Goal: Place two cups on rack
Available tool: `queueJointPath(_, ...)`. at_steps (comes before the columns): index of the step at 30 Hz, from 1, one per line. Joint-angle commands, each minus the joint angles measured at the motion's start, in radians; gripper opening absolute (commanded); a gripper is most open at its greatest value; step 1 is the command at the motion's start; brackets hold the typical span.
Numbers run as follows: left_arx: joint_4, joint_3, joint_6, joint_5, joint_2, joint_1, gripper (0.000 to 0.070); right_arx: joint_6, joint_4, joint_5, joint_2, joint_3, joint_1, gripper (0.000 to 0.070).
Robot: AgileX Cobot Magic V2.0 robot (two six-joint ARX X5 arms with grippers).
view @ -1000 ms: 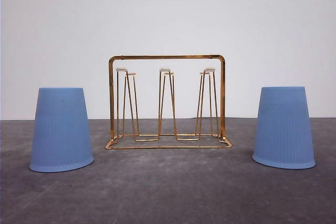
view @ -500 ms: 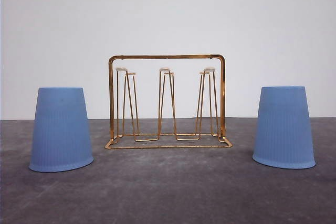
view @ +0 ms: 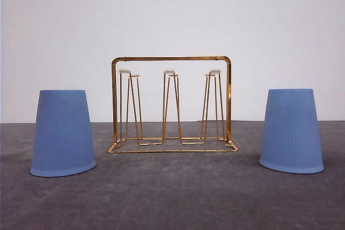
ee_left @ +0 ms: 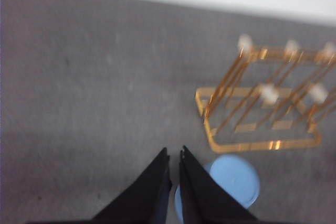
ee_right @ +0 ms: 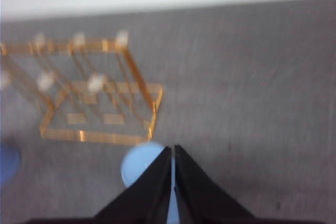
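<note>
- Left wrist view: the left hand (ee_left: 175, 157) hangs above the grey surface (ee_left: 94, 77), its black fingers nearly together, gripping nothing. Just beside them stands an upside-down light blue ribbed plastic cup (ee_left: 233, 179); the gold wire rack (ee_left: 265, 103) sits past it, blurred.
- Right wrist view: the right hand (ee_right: 172, 153) is likewise almost closed and empty above a second light blue cup (ee_right: 140, 163), near the rack's corner.
- Front view: the rack stands mid-surface, toward the far edge; both cups stand upside down, one toward the left edge, one toward the right, well apart from the rack.
</note>
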Motion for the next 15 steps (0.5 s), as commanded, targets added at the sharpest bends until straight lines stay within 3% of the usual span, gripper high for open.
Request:
queueJointPath(1,-0.014,0.018,0.062,0.005,0.062,-0.012,0.0028,-0.084,-0.040,-0.009,0.081,0.022,0.011,0.0006)
queueJointPath(10,-0.010,0.021,0.098,0.004,0.241,-0.058,0.0028,-0.135,-0.059,-0.015,0.299,0.030,0.025,0.0007)
queueJointPath(12,-0.011,0.021,0.099,0.005,0.246,-0.058,0.0063,-0.136,-0.061,-0.015,0.308,0.030,0.025,0.0019)
queueJointPath(13,-0.010,0.021,0.099,0.006,0.246,-0.058,0.0144,-0.141,-0.062,-0.016,0.308,0.030,0.025,0.0061)
queueJointPath(15,-0.009,0.022,0.098,0.016,0.246,-0.058,0.0389,-0.150,-0.062,-0.020,0.308,0.030,0.025,0.0247)
